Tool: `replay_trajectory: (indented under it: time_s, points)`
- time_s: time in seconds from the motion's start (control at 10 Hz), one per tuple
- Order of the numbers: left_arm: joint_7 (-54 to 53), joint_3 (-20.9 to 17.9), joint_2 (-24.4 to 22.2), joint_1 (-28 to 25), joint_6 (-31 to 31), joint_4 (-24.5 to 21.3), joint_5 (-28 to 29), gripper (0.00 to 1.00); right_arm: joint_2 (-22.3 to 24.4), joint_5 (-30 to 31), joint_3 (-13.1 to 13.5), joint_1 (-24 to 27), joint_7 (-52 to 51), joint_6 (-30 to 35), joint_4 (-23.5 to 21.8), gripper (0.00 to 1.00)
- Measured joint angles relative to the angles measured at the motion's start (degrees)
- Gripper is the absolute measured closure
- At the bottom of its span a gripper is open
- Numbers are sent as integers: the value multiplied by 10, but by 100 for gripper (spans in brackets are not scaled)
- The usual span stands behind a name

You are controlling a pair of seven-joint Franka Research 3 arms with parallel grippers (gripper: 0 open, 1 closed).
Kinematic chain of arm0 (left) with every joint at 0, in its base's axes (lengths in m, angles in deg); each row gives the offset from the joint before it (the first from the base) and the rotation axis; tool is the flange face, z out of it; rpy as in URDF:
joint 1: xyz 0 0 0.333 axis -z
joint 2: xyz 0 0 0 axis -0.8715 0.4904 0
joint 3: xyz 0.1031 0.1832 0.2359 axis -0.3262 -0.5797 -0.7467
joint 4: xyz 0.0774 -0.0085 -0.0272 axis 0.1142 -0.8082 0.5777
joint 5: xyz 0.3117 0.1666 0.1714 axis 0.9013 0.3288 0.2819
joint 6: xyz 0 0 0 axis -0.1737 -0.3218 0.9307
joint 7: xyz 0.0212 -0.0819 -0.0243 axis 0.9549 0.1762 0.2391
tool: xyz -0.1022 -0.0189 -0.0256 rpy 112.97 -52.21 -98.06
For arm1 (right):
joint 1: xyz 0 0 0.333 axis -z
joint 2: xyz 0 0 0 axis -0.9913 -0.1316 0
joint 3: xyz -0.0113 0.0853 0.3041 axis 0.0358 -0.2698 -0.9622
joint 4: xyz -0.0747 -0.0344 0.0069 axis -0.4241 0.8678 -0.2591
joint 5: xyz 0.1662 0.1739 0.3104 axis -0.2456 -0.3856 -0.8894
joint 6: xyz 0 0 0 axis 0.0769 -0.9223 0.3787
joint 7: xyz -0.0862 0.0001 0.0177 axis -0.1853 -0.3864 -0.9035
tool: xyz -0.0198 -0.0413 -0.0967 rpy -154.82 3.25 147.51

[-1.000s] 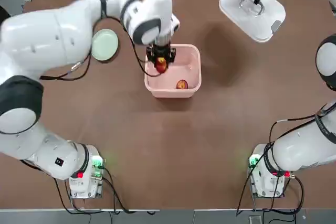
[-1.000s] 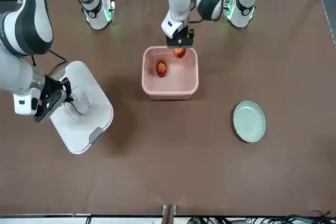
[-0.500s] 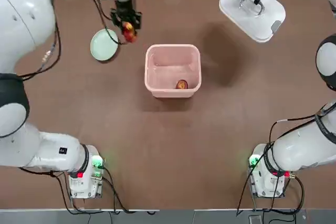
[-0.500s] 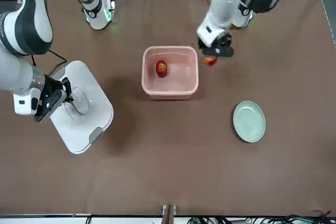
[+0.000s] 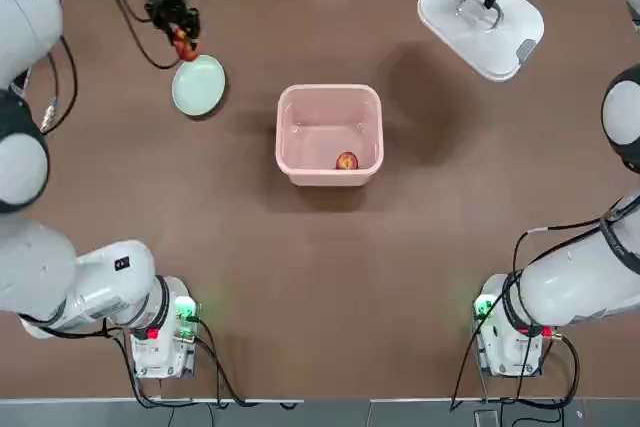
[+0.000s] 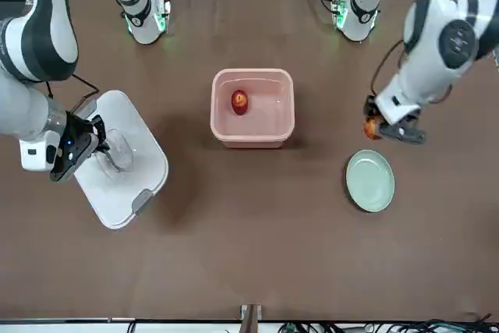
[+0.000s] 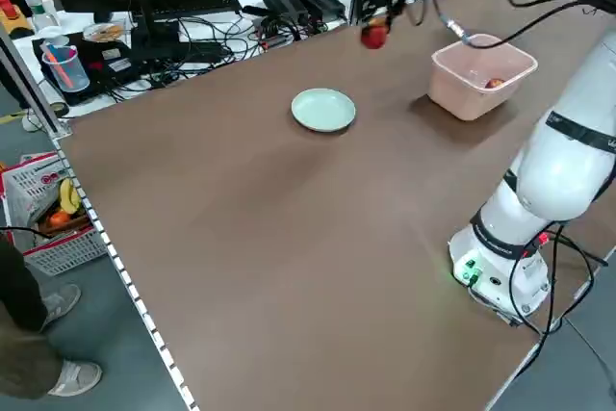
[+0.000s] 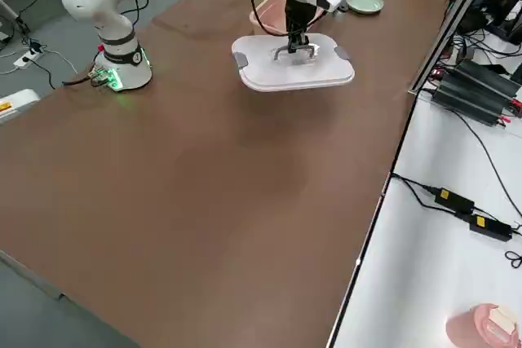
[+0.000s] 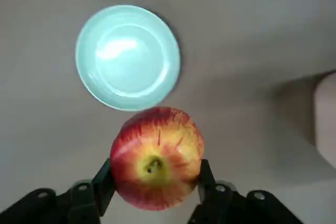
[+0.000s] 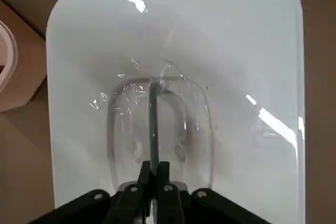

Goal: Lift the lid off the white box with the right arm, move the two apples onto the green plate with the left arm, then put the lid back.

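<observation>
Left gripper (image 9: 155,187) pinching one apple (image 9: 156,157), held in air just beside green plate (image 5: 198,85) on its far side, toward counter's far left corner. Plate bare. Second apple (image 5: 346,161) lying in white box (image 5: 372,107), mid-counter toward far edge. Right gripper (image 10: 154,178) pressed together on bar handle of lid (image 5: 480,22), lid held near far right corner, well apart from box.

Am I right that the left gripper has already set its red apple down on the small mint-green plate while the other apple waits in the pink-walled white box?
Not quite: the left gripper holds the red apple above the table beside the mint-green plate, as the left wrist view shows. The other apple does wait in the white box.
</observation>
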Motion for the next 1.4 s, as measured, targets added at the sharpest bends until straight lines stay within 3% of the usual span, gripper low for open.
replay_trajectory:
  time_s: [0.2, 0.4, 1.1, 1.4]
  points:
    - [-21, -1, 69, -39, 74, -5, 51, 34, 0, -3, -1, 0, 0, 0, 0, 93]
    - [-16, 0, 139, -44, 133, -3, 87, 34, 0, -4, -1, 0, 0, 0, 0, 93]
    - [36, 4, 288, -40, 193, 49, 218, 34, 0, -5, -2, 0, 0, 1, 0, 93]
    - [54, 5, 314, -44, 208, 54, 232, 32, 0, -5, -2, 0, 0, 5, 0, 93]
